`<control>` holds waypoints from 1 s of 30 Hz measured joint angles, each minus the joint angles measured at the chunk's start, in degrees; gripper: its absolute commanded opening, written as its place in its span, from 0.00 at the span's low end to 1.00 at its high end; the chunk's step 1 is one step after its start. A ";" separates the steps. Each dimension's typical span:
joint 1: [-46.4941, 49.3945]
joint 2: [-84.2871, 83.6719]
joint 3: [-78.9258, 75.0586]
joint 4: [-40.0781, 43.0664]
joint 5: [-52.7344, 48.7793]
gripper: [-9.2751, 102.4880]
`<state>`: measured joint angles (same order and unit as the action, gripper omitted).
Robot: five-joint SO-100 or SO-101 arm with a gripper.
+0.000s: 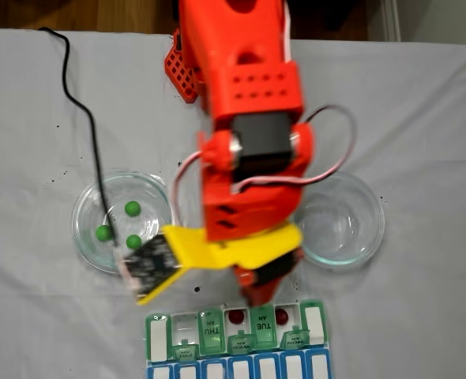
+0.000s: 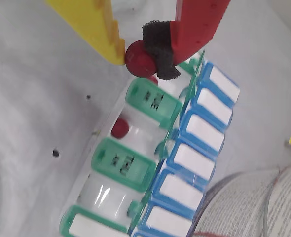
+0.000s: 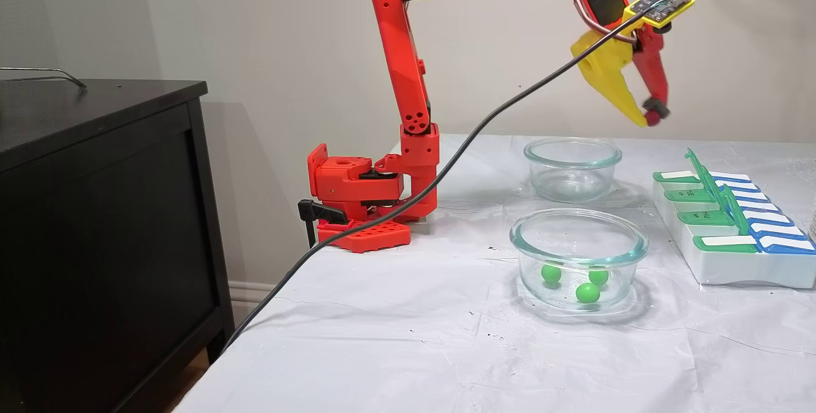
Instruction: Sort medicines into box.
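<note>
Between the yellow and red fingertips of the gripper (image 2: 144,53), a small dark red ball (image 2: 139,59) is clamped, held above the long pill organizer with green and blue lids (image 2: 200,163). Two other red balls (image 1: 236,317) sit in its open compartments. Three bright green balls (image 3: 587,292) remain in a round clear glass dish (image 3: 631,238); the second dish (image 3: 572,145) appears empty. Judgement: roughly half sorted.
</note>
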<state>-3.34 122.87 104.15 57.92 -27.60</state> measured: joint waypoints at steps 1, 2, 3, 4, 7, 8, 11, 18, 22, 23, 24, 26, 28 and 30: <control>1.49 -0.18 0.00 -0.79 -0.97 0.08; 2.81 -1.05 0.00 -1.58 -1.85 0.08; 3.69 -1.93 0.00 -2.11 -2.37 0.08; 4.66 -3.16 0.00 -2.99 -3.08 0.08; 8.26 -6.42 0.35 -6.33 -5.01 0.08; 9.32 -7.03 0.70 -7.03 -5.62 0.08; 10.46 -7.82 2.29 -8.26 -7.03 0.08; 10.28 -7.82 6.50 -11.16 -8.09 0.08; 10.28 -7.82 7.29 -14.68 -7.29 0.08; 10.28 -8.17 7.29 -15.29 -7.03 0.08; 10.20 -8.88 7.29 -16.26 -6.77 0.08; 10.20 -10.46 7.29 -17.58 -6.68 0.08; 10.20 -11.43 7.29 -18.46 -6.68 0.08; 10.20 -12.74 7.29 -19.86 -6.42 0.08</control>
<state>6.86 110.13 111.45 38.06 -34.01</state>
